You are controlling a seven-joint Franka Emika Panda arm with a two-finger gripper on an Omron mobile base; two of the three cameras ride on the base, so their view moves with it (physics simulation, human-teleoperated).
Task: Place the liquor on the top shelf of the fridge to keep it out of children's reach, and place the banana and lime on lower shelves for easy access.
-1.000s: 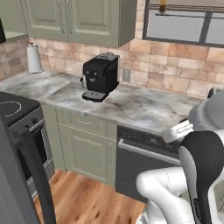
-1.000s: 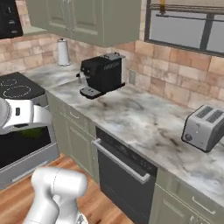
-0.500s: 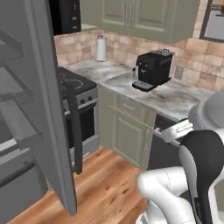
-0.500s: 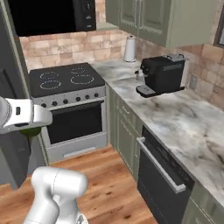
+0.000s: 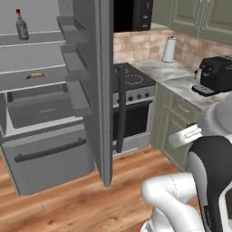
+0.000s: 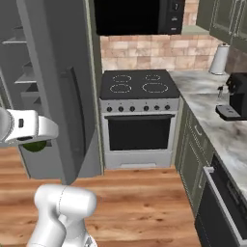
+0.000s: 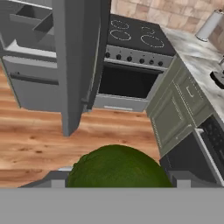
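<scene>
Lime [image 7: 118, 168] sits right at the end effector [image 7: 118, 181], between its fingers, which stand wide around it; looks gripped, carried. A sliver of the green fruit also peeks under the white wrist in the right base view. Ahead of the end effector and off to one side: open fridge [image 5: 50, 149], door swung out. Farther in, banana [image 5: 34, 75] lies on a lower shelf [image 5: 31, 81], above the boxy drawer. Farthest and highest, liquor [image 5: 20, 25] stands upright on the top shelf [image 5: 41, 38]. So two of three look done; lime left to shelve low.

Hard to tell: fingertips cut off at the frame bottom, actual contact on the lime not visible. Fridge's left side cropped. Bottle label unreadable.
</scene>
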